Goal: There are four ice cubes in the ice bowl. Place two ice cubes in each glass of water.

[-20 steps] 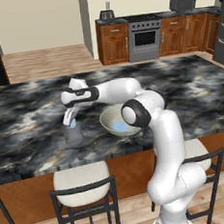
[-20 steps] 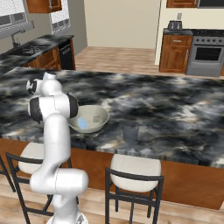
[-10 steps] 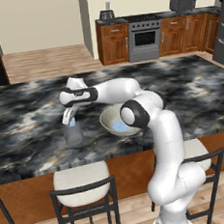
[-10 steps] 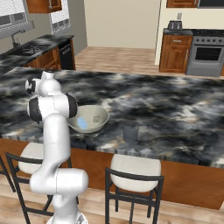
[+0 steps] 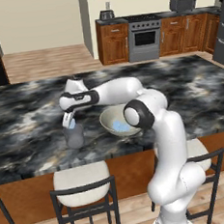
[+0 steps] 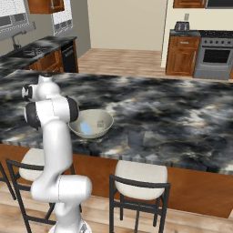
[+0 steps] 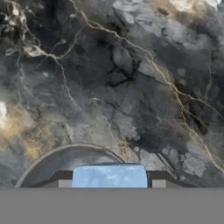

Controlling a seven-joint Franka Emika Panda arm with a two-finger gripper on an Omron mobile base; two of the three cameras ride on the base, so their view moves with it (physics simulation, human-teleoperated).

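The tool (image 5: 69,122) pinches a tiny pale blue translucent ice cube (image 7: 109,176) between its fingertips, directly above the small grey translucent glass of water (image 5: 74,135) on the dark marbled counter (image 5: 28,127). Release looks due, straight down; the wide beige ice bowl (image 5: 107,119) sits beside it.

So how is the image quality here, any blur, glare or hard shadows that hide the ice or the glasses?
Left base view: soft, even light, no glare; the claw with an ice cube over the glass is small and slightly blurred. Right base view: the second glass nearly blends into the dark marble counter. Hand view: the cube is clear, the counter soft.
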